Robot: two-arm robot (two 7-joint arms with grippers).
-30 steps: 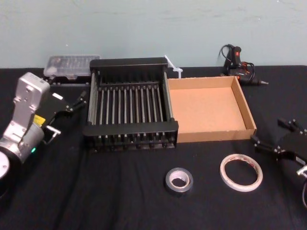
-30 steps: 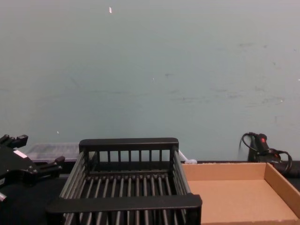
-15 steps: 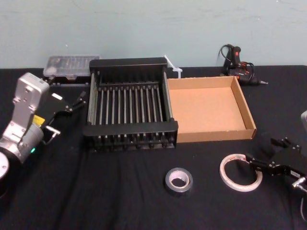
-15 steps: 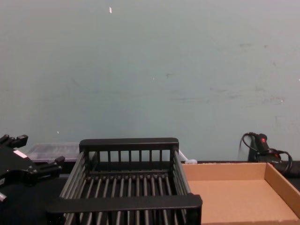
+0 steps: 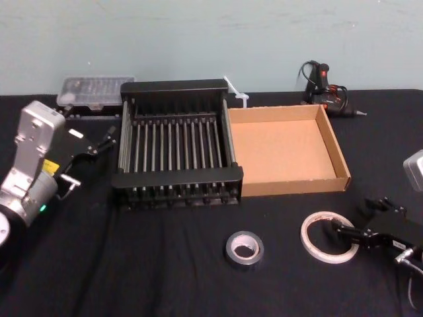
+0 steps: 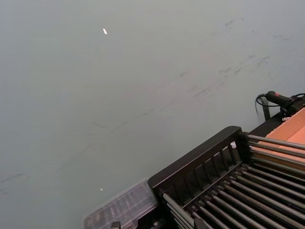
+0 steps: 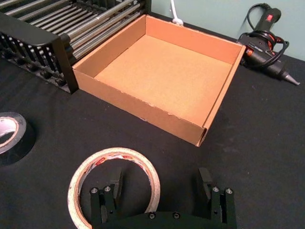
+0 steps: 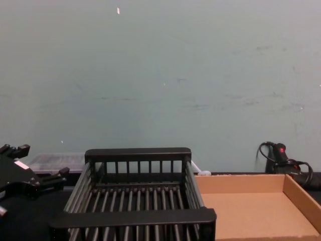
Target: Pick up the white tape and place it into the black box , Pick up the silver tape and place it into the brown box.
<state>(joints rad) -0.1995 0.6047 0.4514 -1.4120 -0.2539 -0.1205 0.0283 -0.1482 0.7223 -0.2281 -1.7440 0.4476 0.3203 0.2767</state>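
The right tool (image 5: 353,223) is low over the counter (image 5: 132,264) at the robot's near right, its fingers spread wide. It straddles the right-hand side of the white tape (image 5: 308,232): one finger is inside the ring and the other outside it. The ring lies flat on the counter, not yet pinched or lifted.

Just to its left, apart from it, lies the silver tape (image 5: 231,249), also flat and untouched. Farther back stand the brown box (image 5: 294,185) and, touching its left wall, the black box (image 5: 175,175). Both are empty. The left tool (image 5: 102,140) hangs idle beside the black box's left side, fingers spread and holding nothing.

Judging by this, neither placement is done. The first pick-up is only being lined up, and the silver tape's turn comes after.

The right wrist view settles what the head view leaves vague: how the fingers sit either side of the white tape's (image 7: 114,151) wall. The head view gives the whole layout. The chest view adds the black box's (image 8: 133,217) barred sides seen side on.
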